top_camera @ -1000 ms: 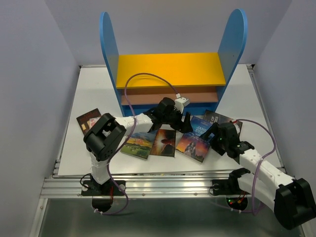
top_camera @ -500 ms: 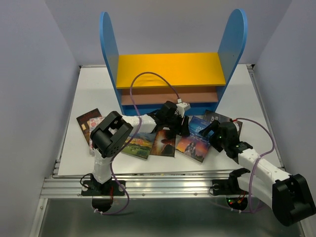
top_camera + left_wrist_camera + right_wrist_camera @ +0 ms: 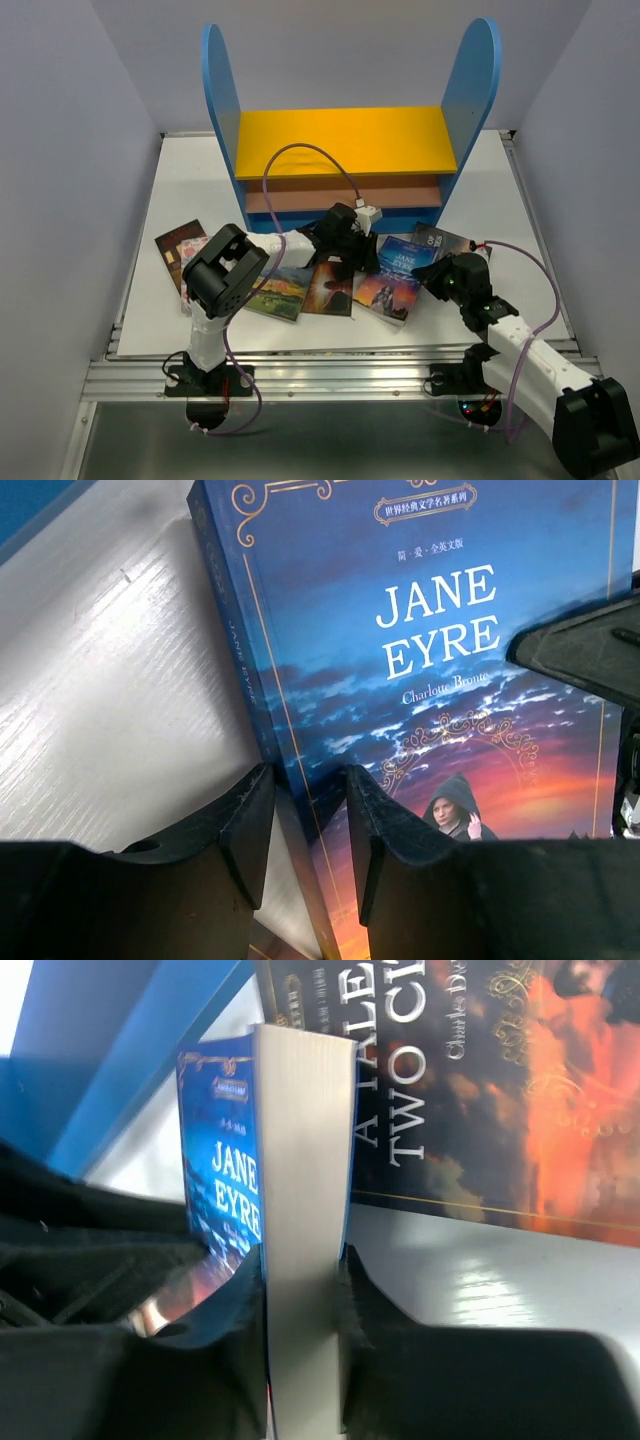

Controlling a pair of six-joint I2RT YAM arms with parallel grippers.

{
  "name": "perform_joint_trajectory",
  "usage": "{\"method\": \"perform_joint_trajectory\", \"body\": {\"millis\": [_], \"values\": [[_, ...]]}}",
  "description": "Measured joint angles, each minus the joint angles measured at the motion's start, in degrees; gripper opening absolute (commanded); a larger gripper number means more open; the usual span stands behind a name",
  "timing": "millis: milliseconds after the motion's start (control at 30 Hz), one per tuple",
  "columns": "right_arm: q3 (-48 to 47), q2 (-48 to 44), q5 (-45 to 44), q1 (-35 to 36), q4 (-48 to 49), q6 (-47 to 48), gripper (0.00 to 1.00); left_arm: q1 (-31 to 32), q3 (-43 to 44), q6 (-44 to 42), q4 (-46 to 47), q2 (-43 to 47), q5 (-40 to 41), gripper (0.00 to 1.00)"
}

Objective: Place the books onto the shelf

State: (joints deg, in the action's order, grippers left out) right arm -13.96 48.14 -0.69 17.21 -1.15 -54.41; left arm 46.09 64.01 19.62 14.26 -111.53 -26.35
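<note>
**A:** Between the two arms, what sits there?

**B:** Jane Eyre (image 3: 400, 265), on the white table (image 3: 180, 180) in front of the right half of the shelf (image 3: 220, 90). Each gripper is at one of its long edges.

**A:** Has the right gripper (image 3: 300, 1270) got hold of it?

**B:** Yes. Its two fingers are pressed against the front and back of the book, with the pale page edge running up between them.

**A:** And the left gripper (image 3: 305, 790)?

**B:** It straddles the spine edge, partly closed, one finger on the cover and the other just outside the spine. From its wrist camera I cannot tell whether it is actually squeezing.

**A:** Is the book flat?

**B:** It looks tipped up off the table, cover towards the left arm.

**A:** What is around it?

**B:** A Tale of Two Cities (image 3: 480, 1080) lies flat just behind it. A sunset-cover book (image 3: 332, 288) and a landscape-cover book (image 3: 280, 290) lie to its left, and a dark one (image 3: 180, 240) is well apart near the left edge.
</note>
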Motion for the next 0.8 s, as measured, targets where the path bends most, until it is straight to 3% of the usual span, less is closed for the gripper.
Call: {"method": "perform_joint_trajectory", "body": {"millis": [367, 467, 533, 567, 800], "values": [[1.6, -11.9, 5.3, 0.0, -3.7, 7.1, 0.00, 0.6, -0.2, 1.3, -1.2, 1.6, -2.2, 0.53], [1.3, -14.3, 7.0, 0.0, -5.0, 8.7, 0.01, 0.7, -0.6, 2.1, -1.9, 3.0, -3.2, 0.65], [0.2, -15.1, 8.1, 0.0, -6.5, 9.6, 0.01, 0.7, -0.7, 2.4, -2.3, 4.4, -3.7, 0.81], [-0.5, -15.3, 8.5, 0.0, -7.3, 10.0, 0.01, 0.7, -0.7, 2.8, -2.6, 5.7, -3.7, 0.99], [-10.5, -14.5, 9.1, 0.1, -12.6, 12.9, 0.01, -1.0, -3.3, 4.9, -3.4, 17.7, -3.4, 0.99]]}}
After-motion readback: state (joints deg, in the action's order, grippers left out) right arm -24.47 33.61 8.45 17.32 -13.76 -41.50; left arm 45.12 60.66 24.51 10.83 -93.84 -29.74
